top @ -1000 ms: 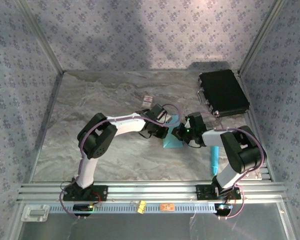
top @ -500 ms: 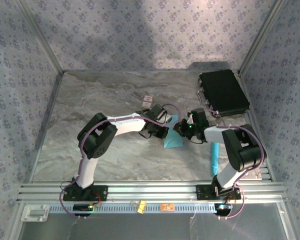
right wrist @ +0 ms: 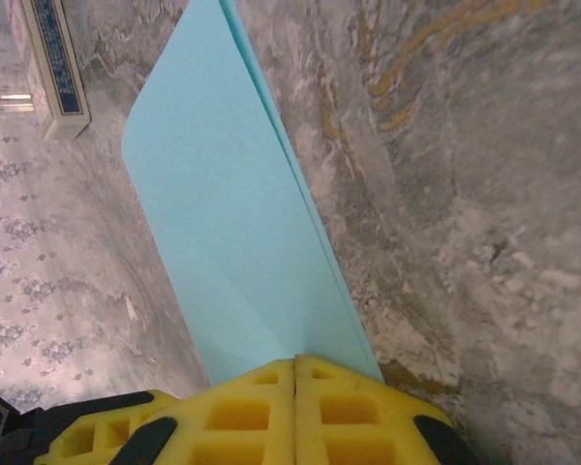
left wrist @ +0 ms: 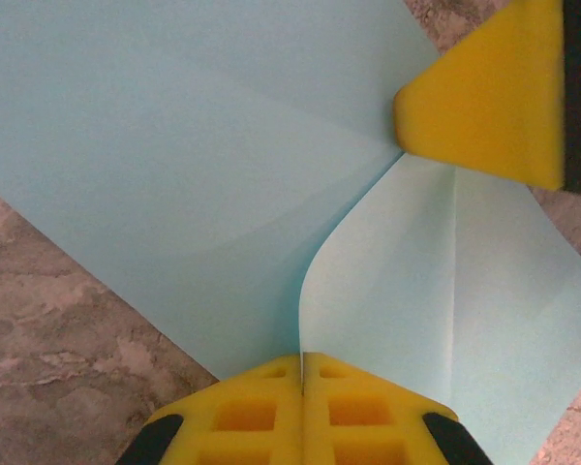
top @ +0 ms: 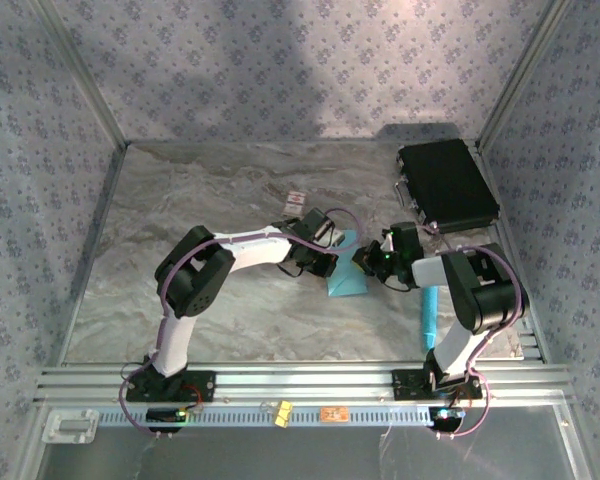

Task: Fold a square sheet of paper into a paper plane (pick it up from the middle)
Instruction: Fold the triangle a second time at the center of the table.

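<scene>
Creased light-blue square sheet of paper (left wrist: 174,145) ahead of left gripper (left wrist: 301,360) clamped on its edge, right gripper (right wrist: 294,363) pressing on the opposite side, marbled desk (right wrist: 484,194) beneath

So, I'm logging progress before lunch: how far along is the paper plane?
Done: the square sheet of paper shows creases and a curled flap. In hand: left gripper pinches it, right gripper presses on it. Remaining: no narrow pointed dart yet.
</scene>
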Controlling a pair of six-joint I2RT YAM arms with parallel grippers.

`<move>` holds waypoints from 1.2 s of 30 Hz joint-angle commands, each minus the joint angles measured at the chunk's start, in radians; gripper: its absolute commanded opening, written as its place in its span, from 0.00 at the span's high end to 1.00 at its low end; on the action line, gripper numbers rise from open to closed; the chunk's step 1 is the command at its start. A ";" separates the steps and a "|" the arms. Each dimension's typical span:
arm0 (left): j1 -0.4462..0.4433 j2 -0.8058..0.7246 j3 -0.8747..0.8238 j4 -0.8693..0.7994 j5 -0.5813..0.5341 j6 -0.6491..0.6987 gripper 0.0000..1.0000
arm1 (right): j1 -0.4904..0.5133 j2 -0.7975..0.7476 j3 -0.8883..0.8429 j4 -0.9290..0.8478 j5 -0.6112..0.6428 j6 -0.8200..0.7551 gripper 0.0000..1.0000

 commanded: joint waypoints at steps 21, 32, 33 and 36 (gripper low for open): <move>0.009 0.038 -0.016 -0.076 -0.011 0.021 0.94 | 0.174 -0.110 -0.011 -0.060 0.062 0.030 0.93; 0.009 0.043 -0.011 -0.076 -0.004 0.021 0.94 | 0.193 -0.070 -0.126 -0.027 0.124 0.057 0.93; 0.008 0.043 -0.011 -0.076 -0.004 0.021 0.94 | 0.190 -0.068 -0.130 -0.016 0.114 0.059 0.93; 0.008 0.043 -0.011 -0.075 -0.003 0.021 0.94 | 0.188 -0.084 -0.117 -0.037 0.107 0.053 0.93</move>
